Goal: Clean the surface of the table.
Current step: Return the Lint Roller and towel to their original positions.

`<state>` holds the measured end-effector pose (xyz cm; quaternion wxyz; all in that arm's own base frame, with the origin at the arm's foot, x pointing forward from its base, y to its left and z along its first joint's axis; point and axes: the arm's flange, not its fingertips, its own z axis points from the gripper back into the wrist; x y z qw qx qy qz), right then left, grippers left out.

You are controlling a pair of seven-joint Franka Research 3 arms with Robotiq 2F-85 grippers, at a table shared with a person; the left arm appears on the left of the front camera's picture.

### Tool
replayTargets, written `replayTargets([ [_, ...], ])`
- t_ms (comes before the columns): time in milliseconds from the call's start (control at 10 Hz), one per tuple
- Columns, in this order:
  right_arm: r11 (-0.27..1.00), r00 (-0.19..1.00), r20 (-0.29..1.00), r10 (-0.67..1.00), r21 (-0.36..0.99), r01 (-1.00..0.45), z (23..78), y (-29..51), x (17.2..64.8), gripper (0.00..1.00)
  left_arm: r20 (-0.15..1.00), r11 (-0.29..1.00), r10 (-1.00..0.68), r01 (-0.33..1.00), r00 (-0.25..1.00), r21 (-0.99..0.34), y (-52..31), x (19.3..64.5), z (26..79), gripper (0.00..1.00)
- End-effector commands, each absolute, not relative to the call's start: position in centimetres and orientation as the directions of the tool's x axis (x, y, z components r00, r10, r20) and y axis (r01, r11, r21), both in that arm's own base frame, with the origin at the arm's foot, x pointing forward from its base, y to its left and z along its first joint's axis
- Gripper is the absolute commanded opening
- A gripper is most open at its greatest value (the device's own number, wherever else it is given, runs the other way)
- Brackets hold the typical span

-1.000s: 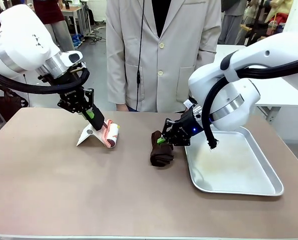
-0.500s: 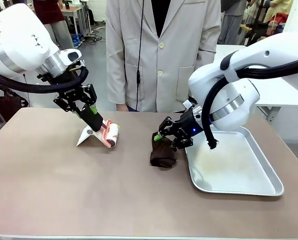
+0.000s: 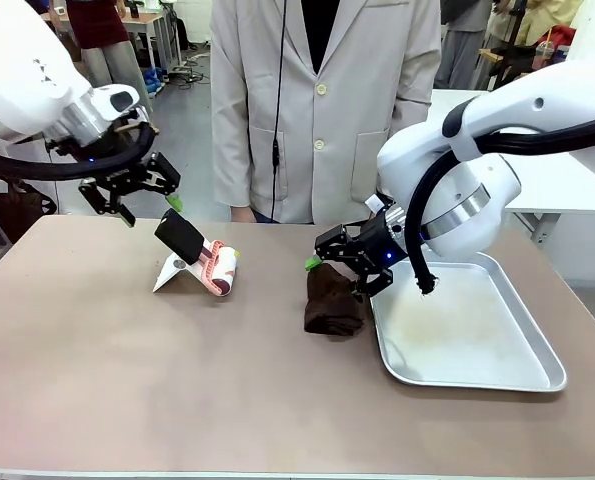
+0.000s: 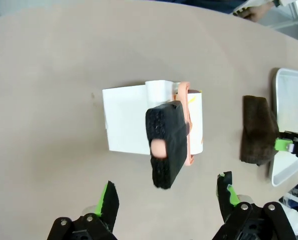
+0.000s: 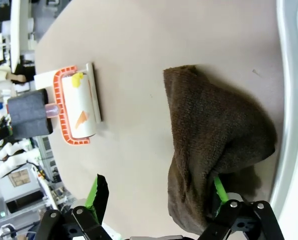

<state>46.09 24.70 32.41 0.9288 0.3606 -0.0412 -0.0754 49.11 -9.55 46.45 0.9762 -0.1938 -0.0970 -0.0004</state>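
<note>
The brownish table (image 3: 227, 390) carries a lint roller (image 3: 217, 268) with a black handle (image 3: 180, 234), leaning on a white folded card (image 3: 169, 273). My left gripper (image 3: 147, 205) hangs open up and left of that handle, clear of it. In the left wrist view the open left gripper (image 4: 166, 192) frames the black handle (image 4: 166, 145) from above. A dark brown cloth (image 3: 332, 300) lies crumpled beside the tray. My right gripper (image 3: 335, 272) stands open over the cloth's top. In the right wrist view one finger (image 5: 216, 190) touches the cloth (image 5: 214, 135).
A silver metal tray (image 3: 537, 370) lies at the right of the table, its rim (image 5: 289, 100) right against the cloth. A person in a pale coat (image 3: 327, 100) stands at the far edge. The table's front left is bare.
Both grippers have opened. The left one let go of the roller's handle and drew back up and left. The right one released the cloth, which slumped onto the table.
</note>
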Motion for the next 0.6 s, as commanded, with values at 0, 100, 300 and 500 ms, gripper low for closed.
replayTargets([
  [0, 0.78, 0.988, 0.019, -0.151, 0.617, 0.108, 35.8, 23.7, 45.3, 1.0, 0.247, 0.924, 0.038, 0.06, 0.968, -0.377, -8.0, 45.3, 48.6, 1.0],
  [100, 0.819, 0.991, 0.029, -0.132, 0.566, 0.092, 37.2, 23.5, 44.9, 1.0, 0.258, 0.918, 0.031, 0.075, 0.966, -0.389, -7.1, 43.3, 49.9, 1.0],
  [300, 0.86, 0.992, 0.074, -0.102, 0.508, 0.05, 40.0, 23.8, 44.0, 1.0, 0.296, 0.886, 0.008, 0.131, 0.955, -0.445, -5.4, 39.2, 51.6, 1.0],
  [500, 0.827, 0.995, 0.083, -0.061, 0.562, 0.003, 41.7, 23.2, 41.9, 1.0, 0.341, 0.805, -0.047, 0.237, 0.939, -0.543, -3.3, 34.3, 52.2, 1.0],
])
